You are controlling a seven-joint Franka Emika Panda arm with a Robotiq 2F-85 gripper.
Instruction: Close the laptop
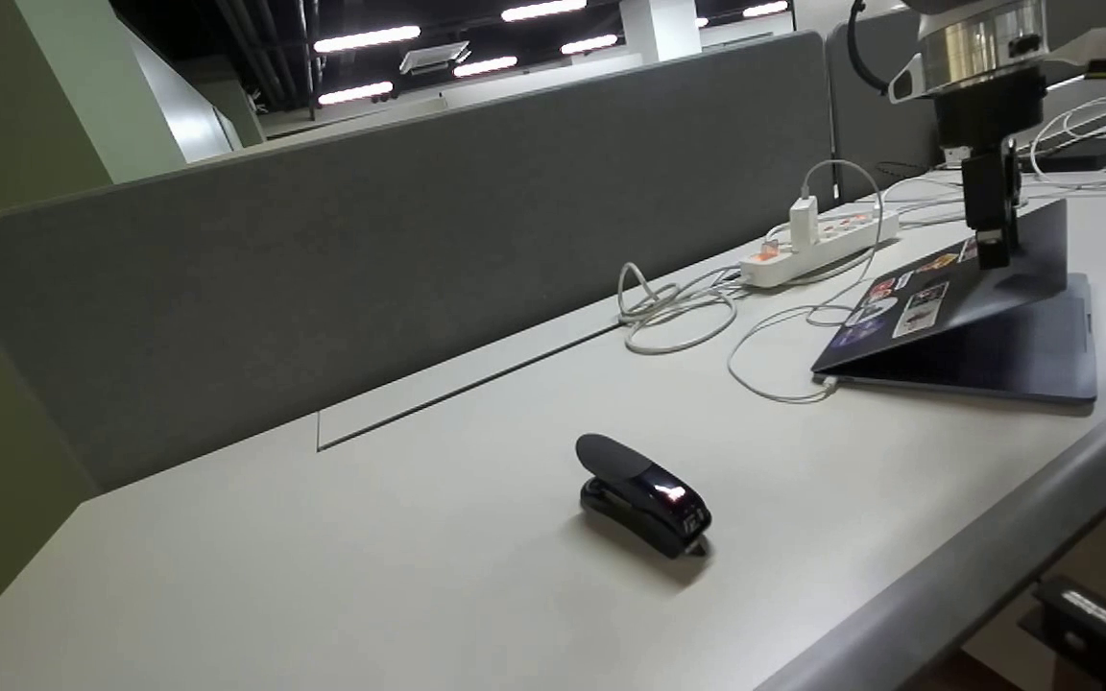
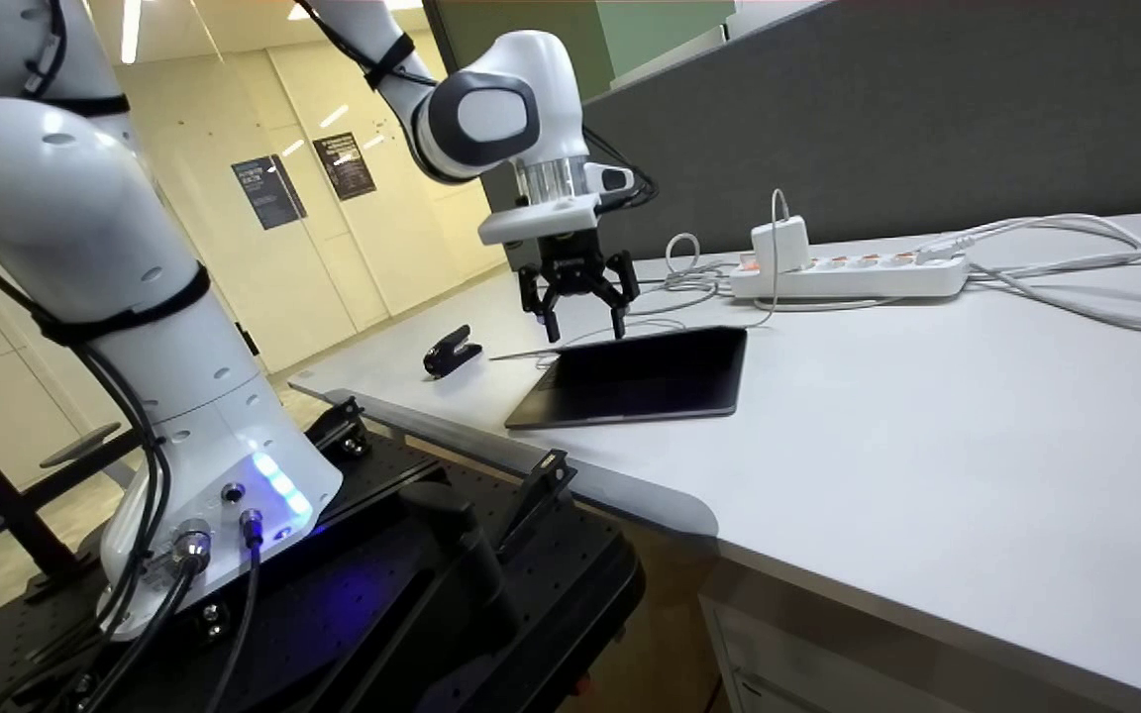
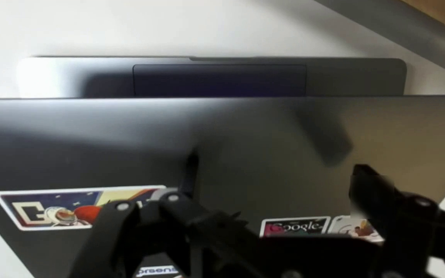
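The silver-grey laptop is on the table, partly open. Its lid (image 1: 932,288) leans low over the base (image 1: 1014,350), stickered outer side up. In an exterior view its dark inner side (image 2: 650,374) shows. The wrist view shows the lid's back (image 3: 253,146) across the middle, with the trackpad (image 3: 218,80) and front edge of the base beyond the lid's edge; the keyboard is hidden. My gripper (image 1: 993,251) points down at the lid's outer side. Its fingers are apart with nothing between them in an exterior view (image 2: 585,327) and in the wrist view (image 3: 277,164). I cannot tell whether they touch the lid.
A black stapler (image 1: 644,494) lies beside the laptop, also seen in an exterior view (image 2: 452,353). A white power strip (image 1: 822,251) and cables lie behind it; one cable (image 1: 769,392) runs to the laptop's hinge side. A grey partition (image 1: 419,259) stands along the back.
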